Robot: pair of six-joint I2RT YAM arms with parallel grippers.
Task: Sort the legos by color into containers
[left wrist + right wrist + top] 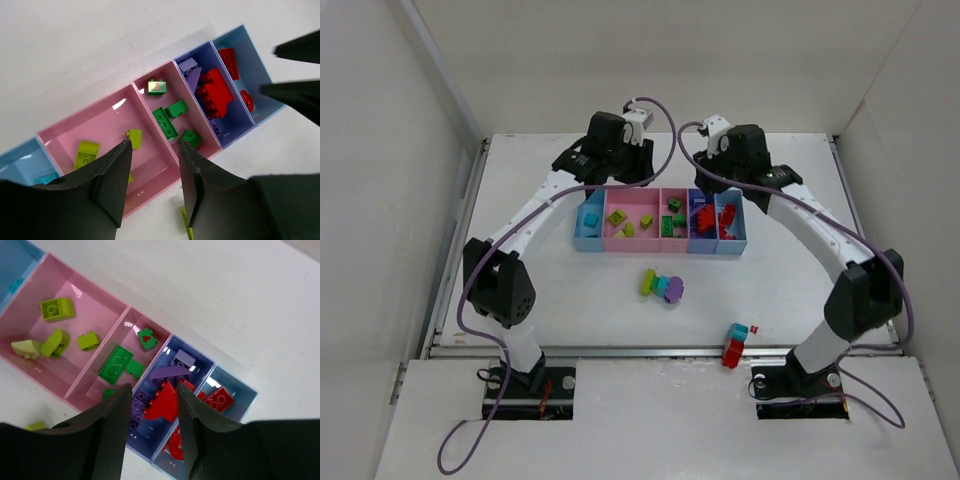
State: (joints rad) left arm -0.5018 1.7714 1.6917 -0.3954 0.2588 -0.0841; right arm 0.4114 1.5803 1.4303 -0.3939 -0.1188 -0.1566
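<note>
I work over a plain white worktop (540, 290). White walls (380, 150) close it in on my left, at the back and on my right. A metal rail (620, 351) runs along its near edge, touching a white ledge (650, 430).

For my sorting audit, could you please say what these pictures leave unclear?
- Left wrist view: cyan brick, half behind left gripper.
- Right wrist view: red bricks in light blue bin, partly behind right gripper.
- Top view: red speck near red-cyan stack, too small.
</note>
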